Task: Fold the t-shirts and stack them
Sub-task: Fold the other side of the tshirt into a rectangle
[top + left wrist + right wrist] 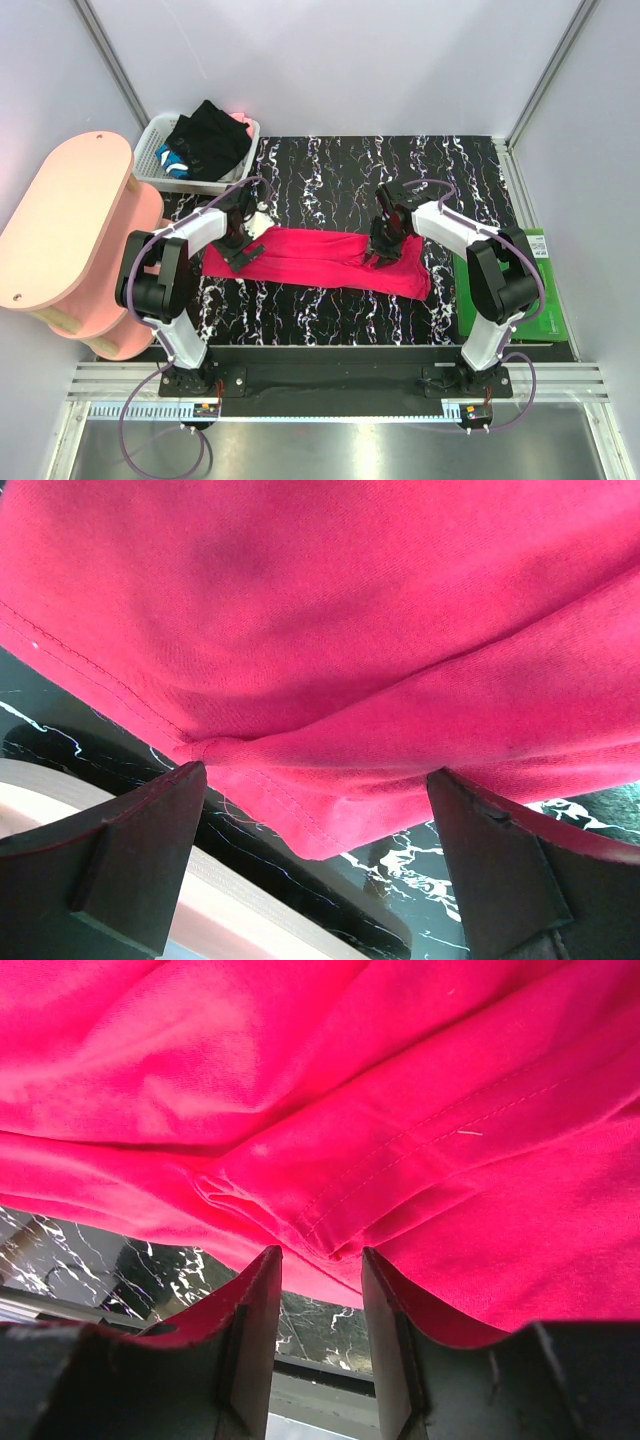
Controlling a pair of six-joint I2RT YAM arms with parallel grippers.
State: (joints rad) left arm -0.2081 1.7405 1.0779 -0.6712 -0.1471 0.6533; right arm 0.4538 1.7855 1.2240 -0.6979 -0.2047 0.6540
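While our left gripper (315, 772) gapes wide at the red t-shirt (310, 255), our partly-closed right gripper (320, 1255) does not yet pinch its hem.

left pincer (315, 780): jaws wide apart | red t-shirt (330, 610): hemmed corner between them | marbled table (400, 870) beneath

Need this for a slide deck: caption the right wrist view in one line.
Right claw, jaws narrowly apart, at a stitched hem fold of the red t-shirt on the black marbled table.
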